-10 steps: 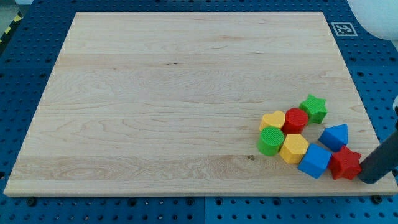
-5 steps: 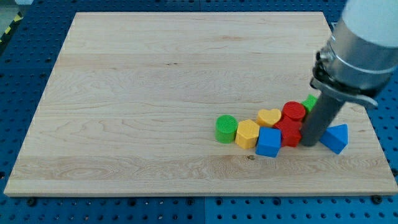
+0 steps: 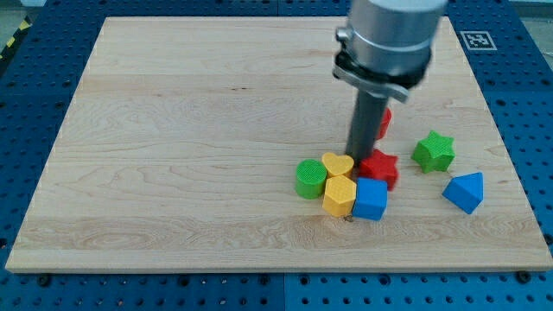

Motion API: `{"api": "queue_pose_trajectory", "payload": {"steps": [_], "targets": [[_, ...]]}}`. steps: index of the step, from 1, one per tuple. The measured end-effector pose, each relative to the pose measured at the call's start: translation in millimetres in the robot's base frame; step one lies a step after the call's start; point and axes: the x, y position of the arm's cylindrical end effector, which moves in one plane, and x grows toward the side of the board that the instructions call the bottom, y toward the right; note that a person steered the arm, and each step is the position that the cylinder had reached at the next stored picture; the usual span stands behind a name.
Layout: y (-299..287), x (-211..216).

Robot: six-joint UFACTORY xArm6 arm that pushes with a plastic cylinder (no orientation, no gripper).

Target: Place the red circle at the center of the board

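The red circle [image 3: 384, 122] lies right of the board's middle, mostly hidden behind my rod; only its right edge shows. My tip [image 3: 357, 161] rests on the wooden board [image 3: 190, 130] just below and left of the red circle, between the yellow heart [image 3: 337, 164] and the red star [image 3: 380, 168]. Whether the rod touches the circle cannot be told.
A green cylinder [image 3: 310, 178], a yellow hexagon [image 3: 340, 196] and a blue cube [image 3: 371, 199] cluster below the tip. A green star [image 3: 433, 151] and a blue triangular block [image 3: 464, 191] lie apart at the right. A printed marker [image 3: 477, 40] sits at the top right corner.
My rod swept from the bottom right corner up and left. The cluster was pushed left, the red circle moved up, and the green star and blue triangular block stayed at the right.
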Motion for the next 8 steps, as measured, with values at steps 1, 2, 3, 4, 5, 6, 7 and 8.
{"api": "queue_pose_trajectory", "payload": {"steps": [1, 2, 3, 4, 5, 6, 7, 8], "targets": [[37.2, 0.5], [54.6, -14.7], [69.1, -19.7], [64.9, -50.2], [28.4, -79.0], [-17.8, -86.1], [-58.1, -87.4], [-49.0, -110.7]]}}
